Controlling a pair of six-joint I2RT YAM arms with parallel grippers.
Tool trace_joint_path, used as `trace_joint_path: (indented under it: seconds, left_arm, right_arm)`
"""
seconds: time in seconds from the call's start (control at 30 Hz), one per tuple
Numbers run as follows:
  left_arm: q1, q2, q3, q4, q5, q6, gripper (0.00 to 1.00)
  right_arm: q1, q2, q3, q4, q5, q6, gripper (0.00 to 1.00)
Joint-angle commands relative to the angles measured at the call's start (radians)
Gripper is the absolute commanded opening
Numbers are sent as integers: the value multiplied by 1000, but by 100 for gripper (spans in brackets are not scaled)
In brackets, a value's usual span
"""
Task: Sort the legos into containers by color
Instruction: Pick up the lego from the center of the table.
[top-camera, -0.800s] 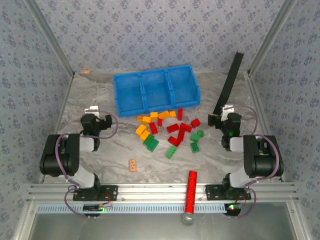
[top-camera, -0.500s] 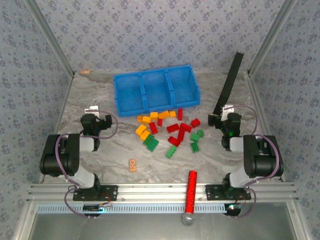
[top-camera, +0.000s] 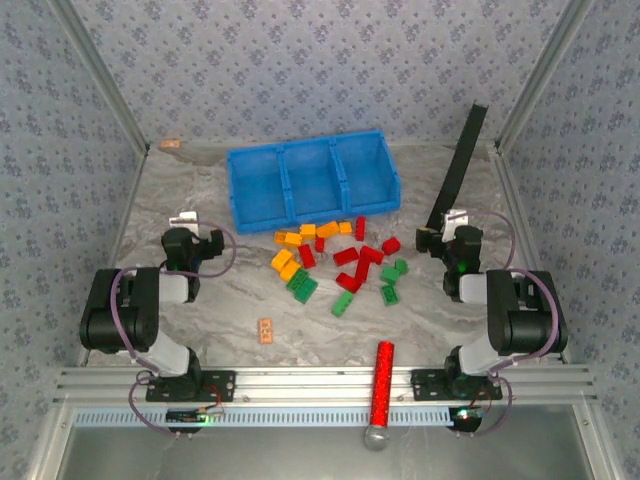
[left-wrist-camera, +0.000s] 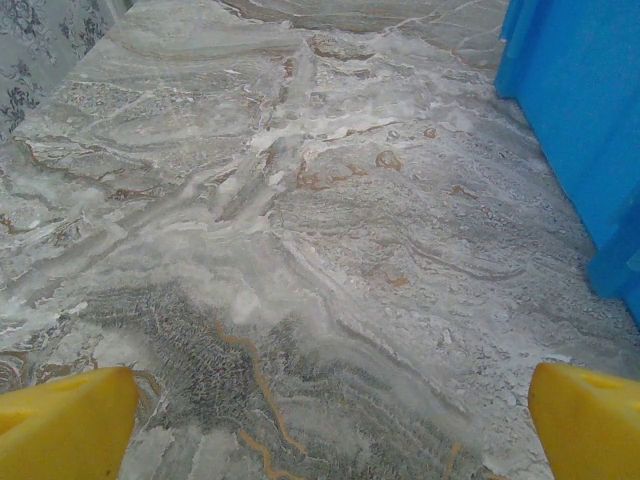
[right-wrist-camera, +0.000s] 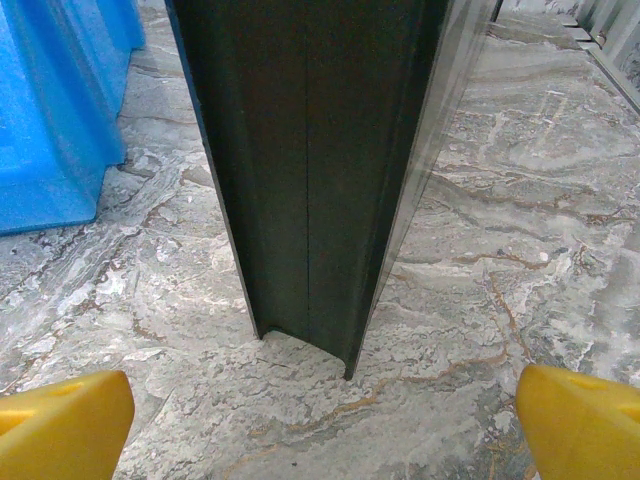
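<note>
Several red, green and yellow-orange legos (top-camera: 338, 259) lie scattered on the marble table in front of three joined blue containers (top-camera: 312, 183). My left gripper (top-camera: 188, 225) rests at the left, well clear of the bricks. It is open, with yellow fingertips (left-wrist-camera: 62, 422) wide apart over bare table and a blue container wall (left-wrist-camera: 580, 110) at the right. My right gripper (top-camera: 447, 225) sits at the right, open, its yellow fingertips (right-wrist-camera: 580, 425) apart with nothing between them. The blue containers (right-wrist-camera: 58, 110) show at the left of the right wrist view.
A dark upright metal post (top-camera: 460, 165) leans just beyond the right gripper and stands close ahead as the post (right-wrist-camera: 310, 170) in the right wrist view. A flat tan-orange block (top-camera: 265, 328) and a red glittery cylinder (top-camera: 381, 384) lie near the front edge.
</note>
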Motion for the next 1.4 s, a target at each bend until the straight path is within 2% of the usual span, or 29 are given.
trace_joint_path:
  seconds: [0.0, 0.73, 0.77, 0.83, 0.93, 1.0, 1.1, 1.17, 1.23, 1.3, 1.37]
  left_arm:
    - [-2, -6, 19, 27, 24, 11, 100]
    - [3, -9, 24, 26, 37, 11, 100]
    - [2, -38, 49, -48, 39, 12, 100]
    - [-2, -115, 140, -266, 41, 20, 100]
    - [-50, -239, 250, -484, -53, -3, 100]
    - [-87, -305, 333, -605, -63, -29, 100]
    - [-140, -337, 512, -830, -59, -60, 100]
    - [-169, -334, 624, -961, -45, -78, 100]
    - [-191, -328, 710, -1066, -9, -110, 100]
    - [-216, -326, 763, -1134, 52, -137, 100]
    - [-264, -326, 792, -1175, 58, -122, 100]
  right_arm:
    - [0, 6, 22, -4, 7, 11, 100]
    - [-8, 5, 19, -3, -1, 17, 100]
    - [-5, -1, 20, 1, 6, 17, 100]
    - [12, -59, 59, -112, 40, 8, 100]
    - [48, -209, 159, -399, 86, 24, 100]
    - [81, -308, 215, -570, 48, 47, 100]
    - [168, -420, 270, -756, 55, 105, 100]
    - [223, -461, 317, -895, 76, 211, 99]
    - [258, -467, 357, -1032, 37, 294, 95]
    - [309, -459, 367, -1144, 7, 362, 91]
    - [393, -454, 360, -1229, 31, 403, 89]
